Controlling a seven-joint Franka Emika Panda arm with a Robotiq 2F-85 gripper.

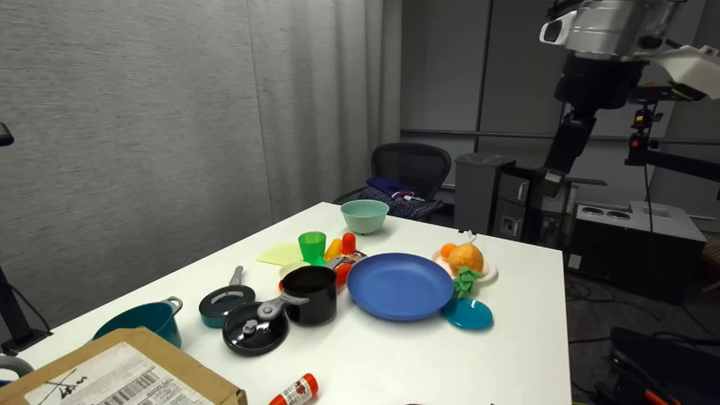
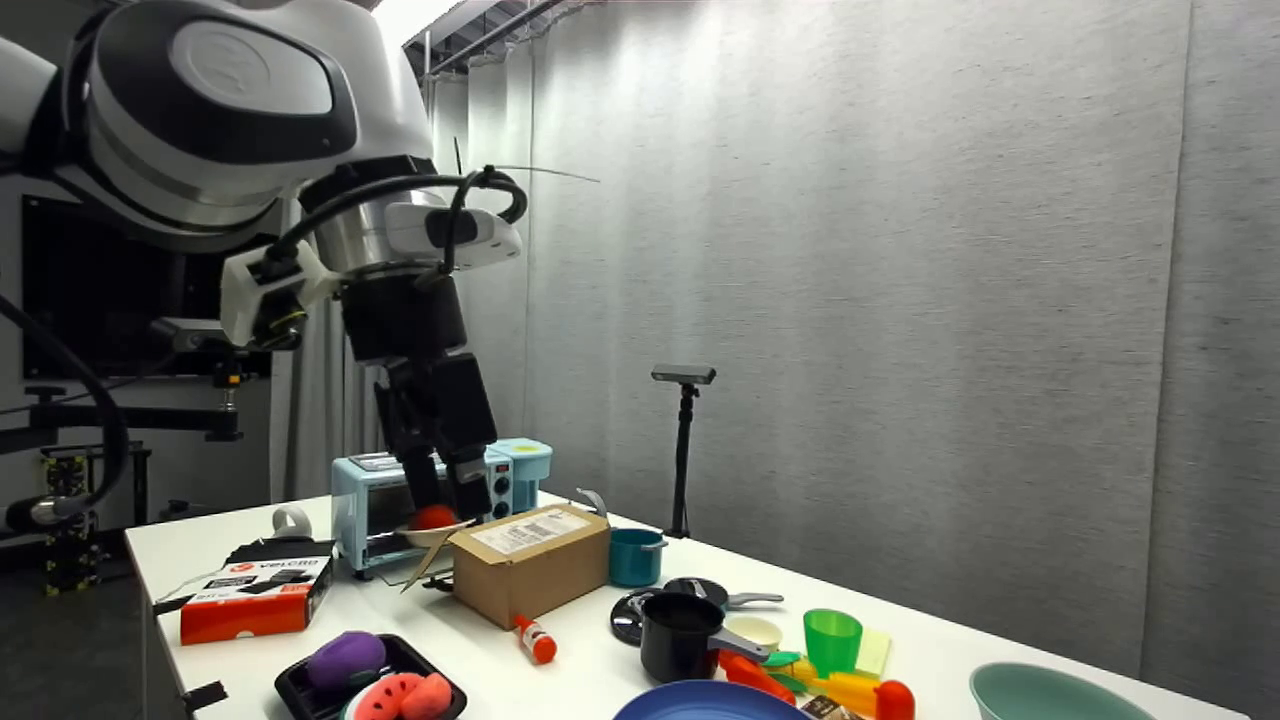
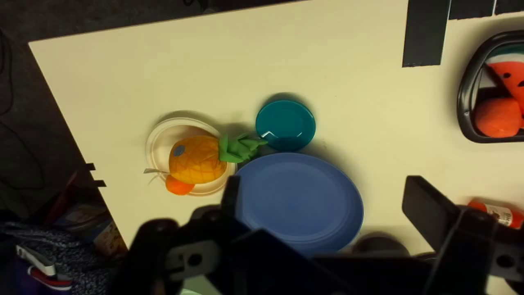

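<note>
One plate [image 3: 161,145] — cream — bears a toy pineapple [image 3: 195,160].

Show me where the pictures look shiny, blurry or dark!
Wrist view: white glints on the small teal plate, the gripper dark and blurry up close, the table yellowish; in an exterior view, a glaring white light overhead; in an exterior view, a dark floor beyond the bright table.

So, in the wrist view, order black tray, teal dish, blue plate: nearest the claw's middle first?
1. Blue plate: framed by the open gripper.
2. Teal dish: just past the plate's upper edge.
3. Black tray: at the view's right edge.
</note>
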